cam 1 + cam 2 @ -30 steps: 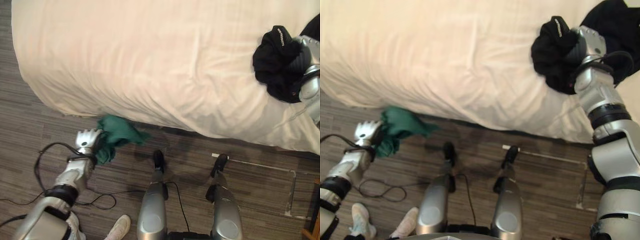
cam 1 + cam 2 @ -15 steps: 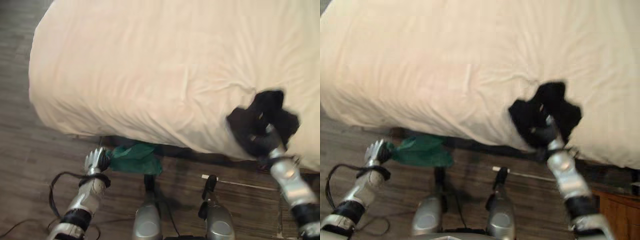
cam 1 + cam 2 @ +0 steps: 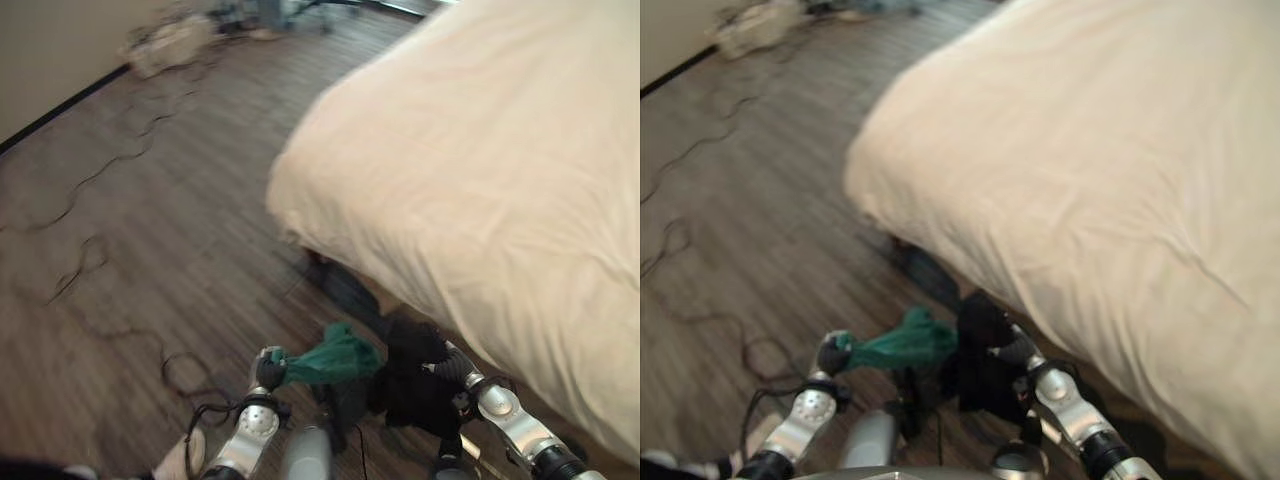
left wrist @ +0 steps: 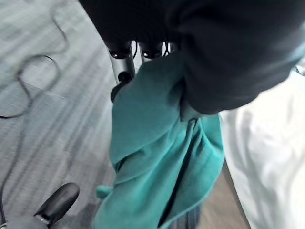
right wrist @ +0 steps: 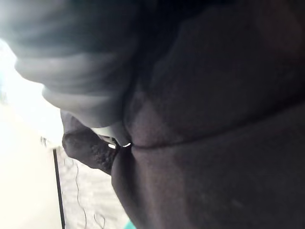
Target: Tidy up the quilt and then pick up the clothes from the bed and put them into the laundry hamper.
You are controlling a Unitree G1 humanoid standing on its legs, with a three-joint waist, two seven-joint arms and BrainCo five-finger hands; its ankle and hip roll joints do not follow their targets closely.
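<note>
My left hand (image 3: 268,368) is shut on a teal green garment (image 3: 333,357) that hangs from it above the wooden floor; the same cloth (image 4: 157,167) shows close up in the left wrist view. My right hand (image 3: 452,364) is shut on a black garment (image 3: 412,378), held low just beside the green one. The black garment (image 5: 209,143) lies right against the right wrist camera. The bed, under a smooth cream quilt (image 3: 480,180), stretches off to the right, its corner (image 3: 865,180) near the middle of the eye views.
Dark wooden floor (image 3: 130,250) spreads out to the left of the bed, with thin cables (image 3: 70,200) lying across it. A pale heap of stuff (image 3: 165,42) sits by the far wall. A pale shoe (image 3: 182,458) shows near my left arm.
The camera has swung left, away from the bed and toward the open floor. My right hand has lifted the black garment off the quilt and brought it down beside the green one.
</note>
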